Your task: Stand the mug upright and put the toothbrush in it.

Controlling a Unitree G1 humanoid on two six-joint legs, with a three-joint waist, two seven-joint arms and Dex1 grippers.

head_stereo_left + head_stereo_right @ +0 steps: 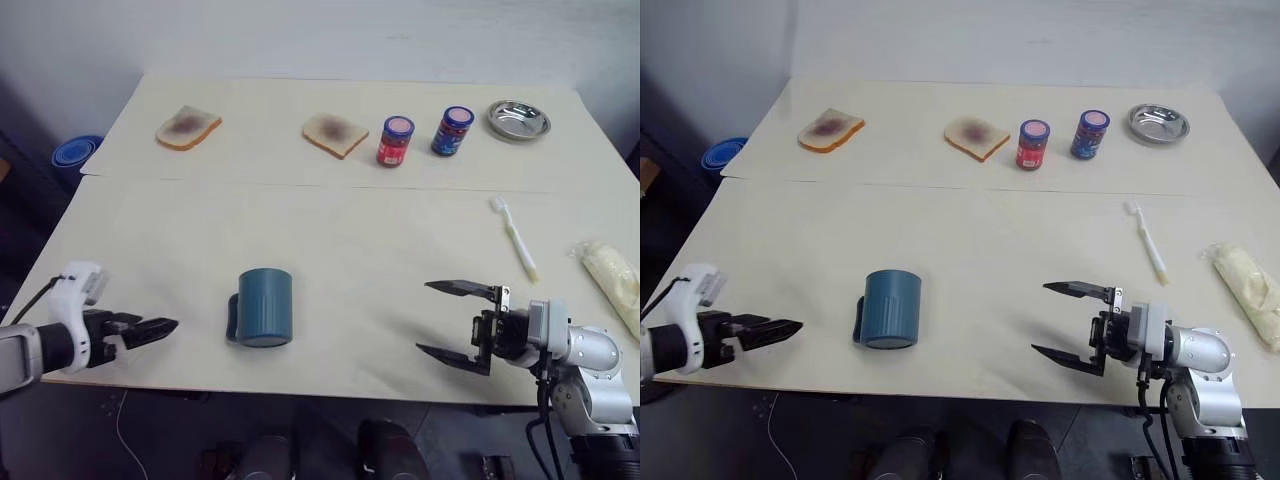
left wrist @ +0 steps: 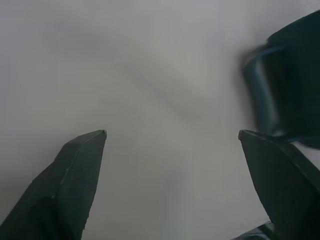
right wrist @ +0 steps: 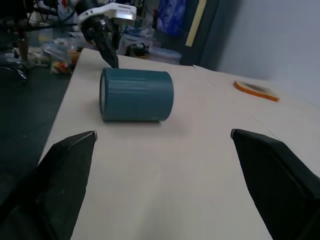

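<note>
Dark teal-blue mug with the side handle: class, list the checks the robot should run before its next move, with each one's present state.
1. Dark teal-blue mug lies on its side, not yet upright: not ok.
2. Right gripper jaws open, facing the mug: ok.
3. Left gripper open, clear of the mug: ok.
4. Slim white toothbrush lies free on the cream table: ok.
5. Nothing between right gripper and mug: ok.
6. Mug's inside empty: cannot tell.

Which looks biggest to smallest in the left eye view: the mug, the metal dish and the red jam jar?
1. Mug, clearly the largest, though it also lies nearest the camera, which inflates it.
2. Metal dish, wider than the jar but flat.
3. Red jam jar, smallest; it stands about as far away as the dish, so that comparison is fair.
</note>
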